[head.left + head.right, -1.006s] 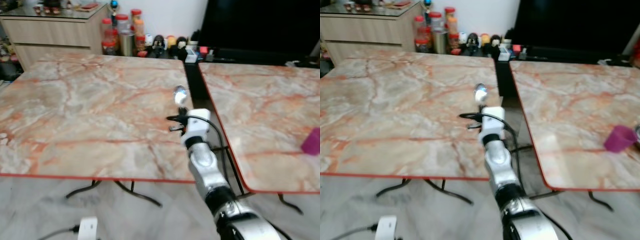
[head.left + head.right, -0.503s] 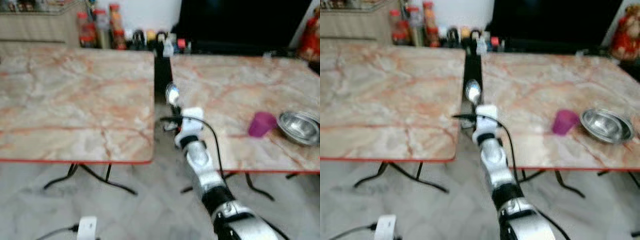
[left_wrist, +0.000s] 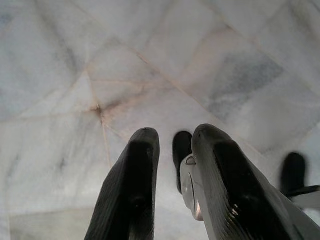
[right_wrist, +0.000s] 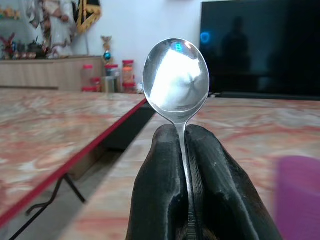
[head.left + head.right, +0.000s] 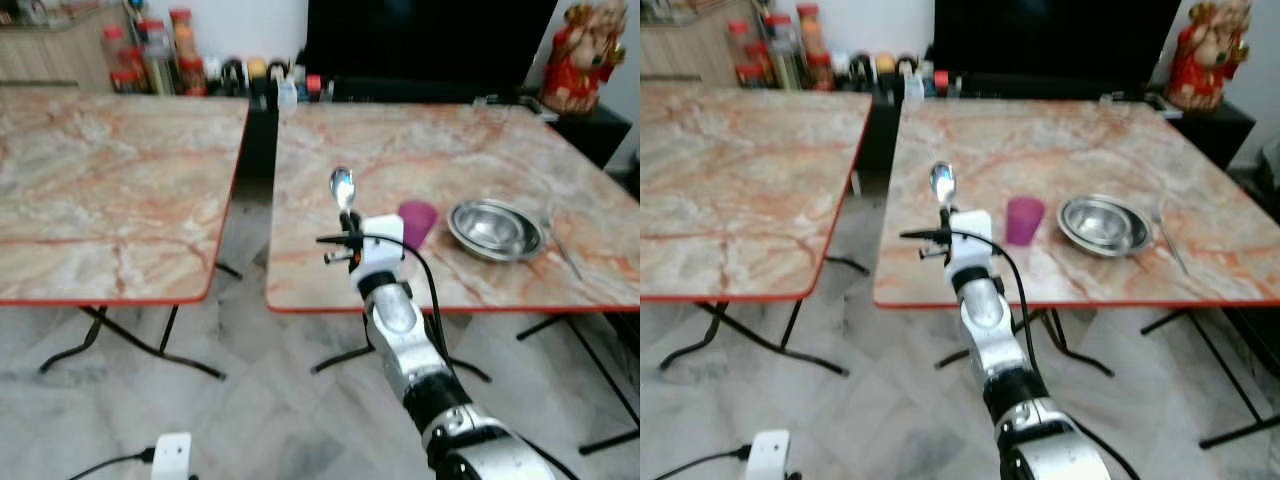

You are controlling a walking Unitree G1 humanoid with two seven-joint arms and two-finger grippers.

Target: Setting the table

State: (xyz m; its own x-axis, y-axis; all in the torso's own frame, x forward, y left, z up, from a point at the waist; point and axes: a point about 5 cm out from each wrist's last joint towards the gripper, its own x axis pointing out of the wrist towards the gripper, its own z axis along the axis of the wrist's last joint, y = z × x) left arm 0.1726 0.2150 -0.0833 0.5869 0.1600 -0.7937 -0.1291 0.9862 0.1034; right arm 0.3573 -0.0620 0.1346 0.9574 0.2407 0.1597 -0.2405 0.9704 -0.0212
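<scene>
One spoon (image 4: 176,82), cup (image 5: 1024,220), bowl (image 5: 1103,224)

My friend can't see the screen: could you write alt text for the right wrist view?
A metal spoon stands upright, bowl up, its handle clamped between two black fingers. Behind it are marble-patterned tables, a blurred purple cup and a dark TV screen.

Two black fingers (image 4: 165,200) of the right gripper (image 4: 186,145) pinch a steel spoon (image 4: 176,80) upright, bowl uppermost, above a marble table (image 4: 260,135); a blurred purple cup (image 4: 299,195) stands near, jars (image 4: 107,80) line the wall.
</scene>
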